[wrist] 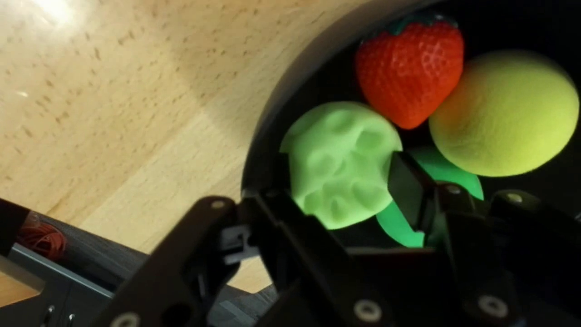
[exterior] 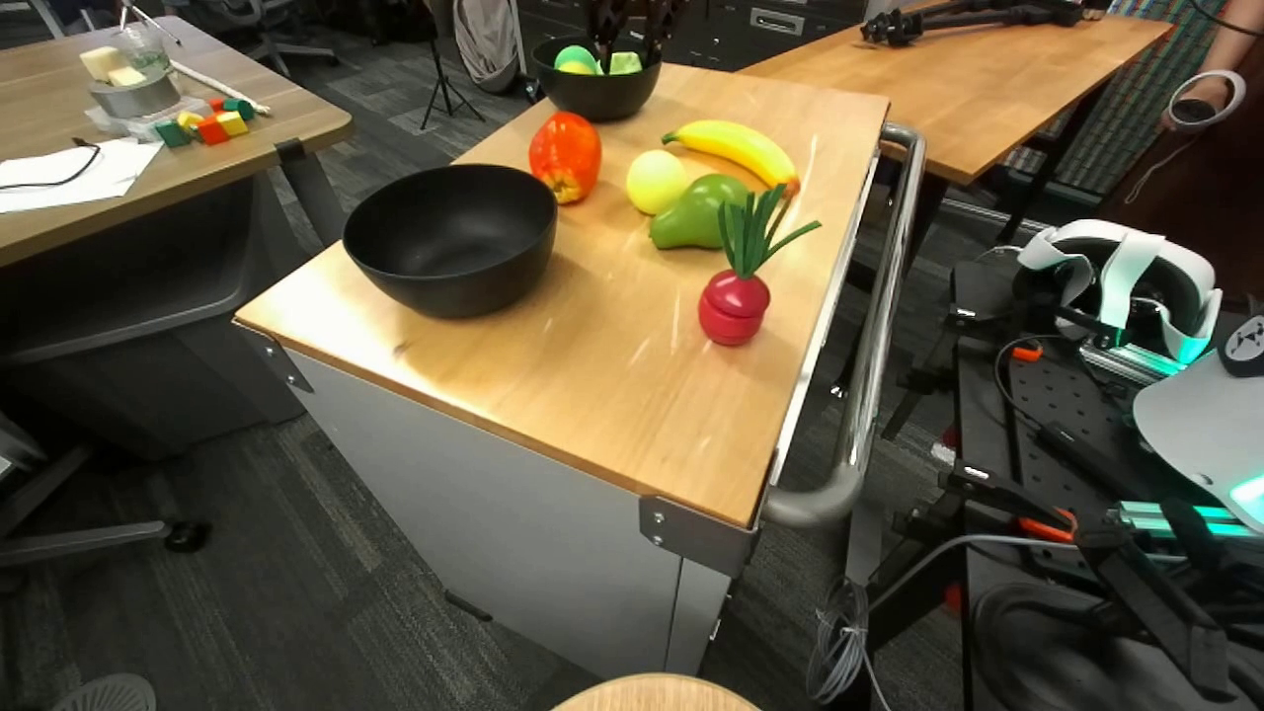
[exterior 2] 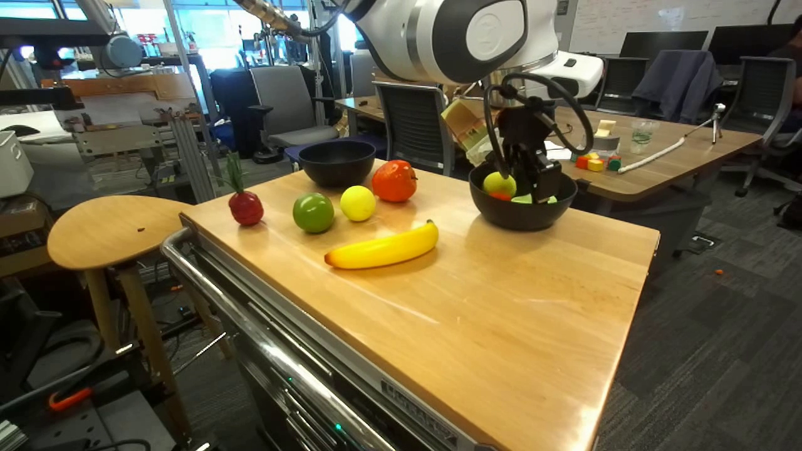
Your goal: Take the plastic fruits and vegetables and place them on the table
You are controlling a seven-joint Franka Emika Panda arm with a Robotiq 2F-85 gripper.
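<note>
Can see the white robot arm [exterior 2: 438, 37] in an exterior view, stretched over the black bowl [exterior 2: 523, 216] at one side of the light-wood worktop [exterior 2: 532, 313], with jaws inside that bowl

Can make out, in the wrist view, jaws parted to either side of a dimpled pale green piece [wrist: 340, 168]; cannot tell whether gripping it or only framing it

Also in the same bowl: a red strawberry [wrist: 410, 72], a yellow-green ball [wrist: 506, 113] just beside it, and a green piece [wrist: 400, 225] partly hidden by ball and jaws

Can count five more pieces out on the worktop, in both exterior views: an orange-red piece [exterior: 565, 156] just beside another black bowl [exterior: 449, 296], a yellow ball [exterior: 656, 182] near that piece, a green pear-shaped piece [exterior: 698, 217] close to the ball, lying on its side, a yellow banana [exterior: 736, 148] lying toward the metal bar [exterior: 882, 306], and a red radish [exterior: 734, 308] standing upright, green leaves [exterior: 748, 259] up, near the worktop's edge

Can also see a round wooden stool [exterior 2: 119, 232] beside the worktop and, in an exterior view, a white headset [exterior: 1126, 281] beyond the metal bar
</note>
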